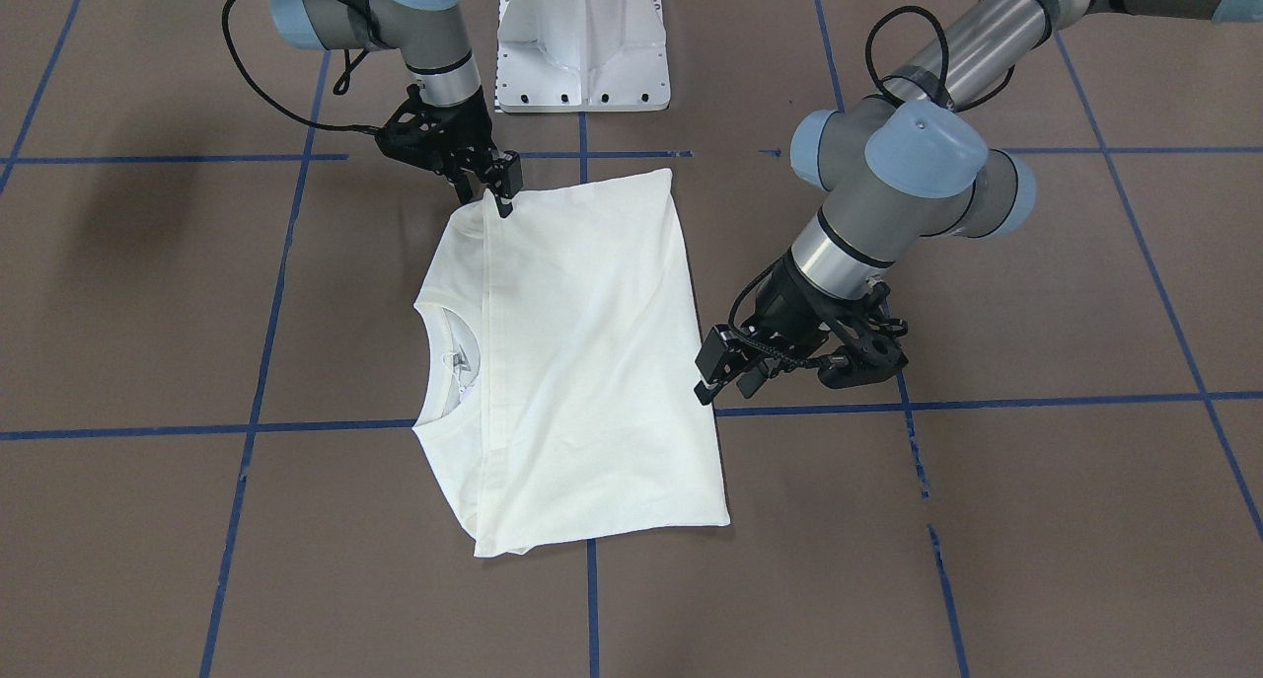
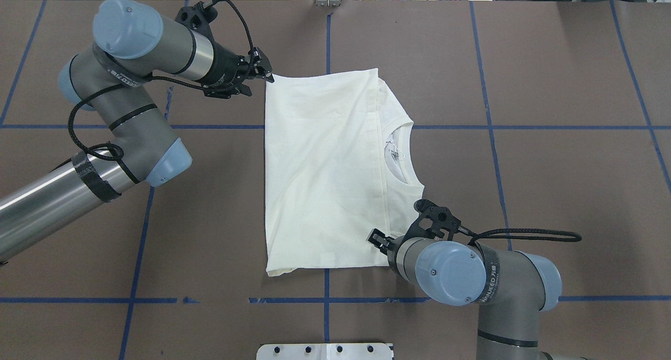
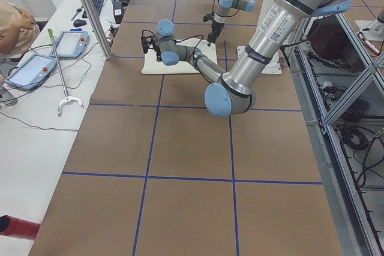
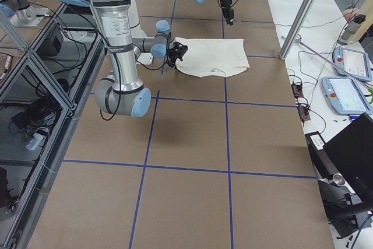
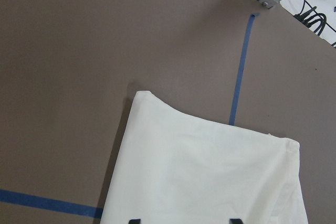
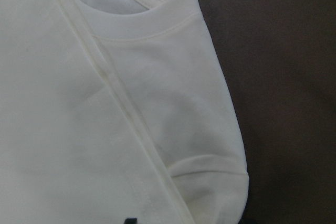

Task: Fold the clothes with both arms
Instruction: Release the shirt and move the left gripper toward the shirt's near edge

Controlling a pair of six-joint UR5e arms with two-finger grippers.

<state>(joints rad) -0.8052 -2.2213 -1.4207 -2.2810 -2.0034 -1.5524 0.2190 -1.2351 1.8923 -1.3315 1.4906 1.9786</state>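
The cream-white T-shirt [image 1: 582, 362] lies folded on the brown table, plain side up, with its neckline toward my right side [image 2: 401, 150]. My left gripper [image 1: 728, 382] is open and empty. It hovers over the shirt's far left corner [image 2: 266, 73], and the left wrist view shows the cloth [image 5: 205, 171] below its spread fingertips. My right gripper [image 1: 501, 192] is open. It sits low at the shirt's near right corner [image 2: 378, 240], by the folded sleeve seam [image 6: 121, 114]. The cat print is hidden.
The white pedestal base [image 1: 582, 46] stands at the near table edge. Blue tape lines [image 2: 325, 318] cross the brown table. A side bench with tablets [image 3: 36, 70] and cables runs along the far edge, with a metal post [image 4: 297, 16].
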